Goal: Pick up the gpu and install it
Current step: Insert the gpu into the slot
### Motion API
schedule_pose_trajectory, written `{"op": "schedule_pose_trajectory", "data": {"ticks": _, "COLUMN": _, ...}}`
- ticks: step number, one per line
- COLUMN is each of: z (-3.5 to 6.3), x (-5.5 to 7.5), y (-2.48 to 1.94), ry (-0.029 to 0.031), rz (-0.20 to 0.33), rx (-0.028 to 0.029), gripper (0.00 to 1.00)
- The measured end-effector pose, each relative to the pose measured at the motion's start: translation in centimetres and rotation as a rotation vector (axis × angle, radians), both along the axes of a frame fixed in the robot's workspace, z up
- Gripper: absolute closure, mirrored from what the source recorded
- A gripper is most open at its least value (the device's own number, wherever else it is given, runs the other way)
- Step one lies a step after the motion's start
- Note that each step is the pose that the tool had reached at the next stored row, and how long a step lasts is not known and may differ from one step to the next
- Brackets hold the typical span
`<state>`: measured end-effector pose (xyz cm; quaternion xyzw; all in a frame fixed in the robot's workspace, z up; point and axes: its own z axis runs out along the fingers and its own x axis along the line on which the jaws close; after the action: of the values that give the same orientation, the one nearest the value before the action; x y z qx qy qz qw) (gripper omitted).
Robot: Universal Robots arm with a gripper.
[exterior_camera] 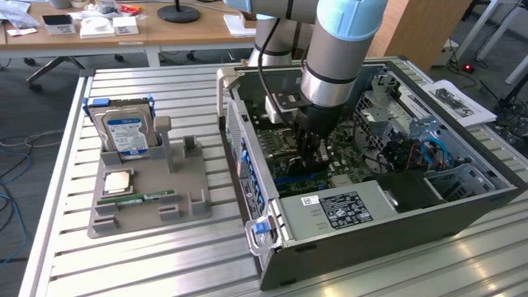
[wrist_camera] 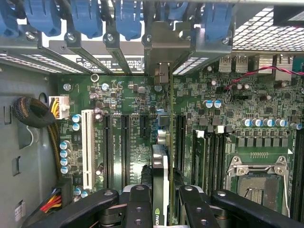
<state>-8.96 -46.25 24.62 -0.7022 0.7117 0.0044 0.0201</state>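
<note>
Closest to the wrist camera are the black fingers (wrist_camera: 137, 199) of my tool (wrist_camera: 164, 194), clamped on the gpu (wrist_camera: 160, 164) from either side. I hold the card edge-on, so I see only its thin top running away from me toward the rear bracket bays (wrist_camera: 156, 52) with their blue clips (wrist_camera: 128, 19). In the exterior view I am reaching deep into the open case (exterior_camera: 371, 216), low over the motherboard (wrist_camera: 128, 95). The card hangs among the long black slots (wrist_camera: 126, 142), but I cannot tell whether its edge has met one or sits just above it. My worry is alignment. If the card is a little off the slot line or tilted in my grip, pressing down would jam its contacts on the slot wall or bend the board. Its metal bracket could also catch on the rear frame. Capacitors (wrist_camera: 211, 103) stand close beside the card, and a sideways slip could strike them.
</note>
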Motion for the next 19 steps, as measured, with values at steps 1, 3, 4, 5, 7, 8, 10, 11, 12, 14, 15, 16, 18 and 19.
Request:
{"op": "schedule_pose_trajectory", "data": {"ticks": 1, "z": -0.02, "x": 0.00, "y": 0.00, "ry": -0.0002, "rz": 0.000, "rx": 0.0004, "gripper": 0.73}}
{"op": "schedule_pose_trajectory", "data": {"ticks": 3, "z": -0.02, "x": 0.01, "y": -0.01, "ry": -0.0004, "rz": 0.000, "rx": 0.0008, "gripper": 0.73}}
{"op": "schedule_pose_trajectory", "data": {"ticks": 4, "z": 0.01, "x": 0.01, "y": -0.01, "ry": -0.0004, "rz": 0.000, "rx": 0.0009, "gripper": 0.73}}
{"op": "schedule_pose_trajectory", "data": {"ticks": 5, "z": 0.03, "x": 0.00, "y": -0.01, "ry": -0.0005, "rz": 0.000, "rx": 0.0011, "gripper": 0.73}}
{"op": "schedule_pose_trajectory", "data": {"ticks": 7, "z": 0.06, "x": 0.01, "y": -0.01, "ry": -0.0006, "rz": 0.000, "rx": 0.0011, "gripper": 0.73}}
{"op": "schedule_pose_trajectory", "data": {"ticks": 8, "z": 0.09, "x": 0.01, "y": -0.01, "ry": -0.0005, "rz": 0.000, "rx": 0.0009, "gripper": 0.73}}
{"op": "schedule_pose_trajectory", "data": {"ticks": 10, "z": 0.11, "x": 0.01, "y": -0.01, "ry": -0.0006, "rz": -0.001, "rx": 0.0009, "gripper": 0.73}}
{"op": "schedule_pose_trajectory", "data": {"ticks": 11, "z": 0.12, "x": 0.01, "y": -0.01, "ry": -0.0005, "rz": -0.001, "rx": 0.0009, "gripper": 0.73}}
{"op": "schedule_pose_trajectory", "data": {"ticks": 12, "z": 0.15, "x": 0.01, "y": -0.01, "ry": -0.0005, "rz": -0.001, "rx": 0.0008, "gripper": 0.73}}
{"op": "schedule_pose_trajectory", "data": {"ticks": 14, "z": 0.24, "x": 0.01, "y": -0.02, "ry": -0.0002, "rz": -0.001, "rx": 0.0003, "gripper": 0.73}}
{"op": "schedule_pose_trajectory", "data": {"ticks": 15, "z": 0.29, "x": 0.01, "y": -0.02, "ry": -0.0003, "rz": -0.001, "rx": 0.0004, "gripper": 0.73}}
{"op": "schedule_pose_trajectory", "data": {"ticks": 16, "z": 0.33, "x": 0.01, "y": -0.01, "ry": -0.0003, "rz": -0.001, "rx": 0.0006, "gripper": 0.73}}
{"op": "schedule_pose_trajectory", "data": {"ticks": 18, "z": 0.36, "x": 0.01, "y": -0.01, "ry": -0.0004, "rz": -0.001, "rx": 0.0008, "gripper": 0.73}}
{"op": "schedule_pose_trajectory", "data": {"ticks": 19, "z": 0.37, "x": 0.01, "y": -0.04, "ry": -0.0005, "rz": -0.002, "rx": 0.0008, "gripper": 0.73}}
